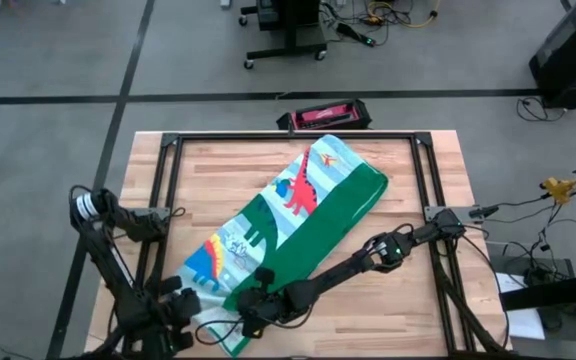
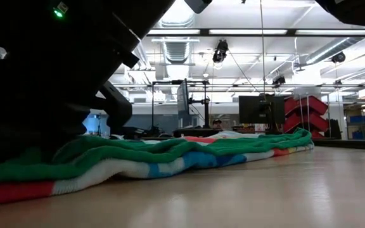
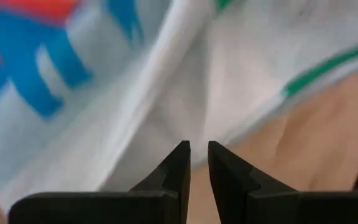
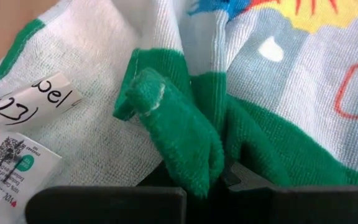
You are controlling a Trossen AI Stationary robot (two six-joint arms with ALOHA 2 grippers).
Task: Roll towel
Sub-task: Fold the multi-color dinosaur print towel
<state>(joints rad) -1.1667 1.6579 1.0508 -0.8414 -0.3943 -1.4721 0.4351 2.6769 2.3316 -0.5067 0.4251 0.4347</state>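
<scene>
The right gripper (image 1: 249, 322) is clamped on the towel (image 1: 298, 225) at its near green edge. Just beside that end, the left gripper (image 1: 200, 310) has its fingers a narrow slit apart, holding nothing.

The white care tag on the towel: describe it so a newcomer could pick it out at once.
Start at the wooden table and the folded dinosaur towel lying slantwise across it. Go to the end under the right gripper, shut on a green fold. Beside that fold, on the towel's white underside, lies the care tag: printed, with a code square and green disc, unlike the handwritten strip next to it.
</scene>
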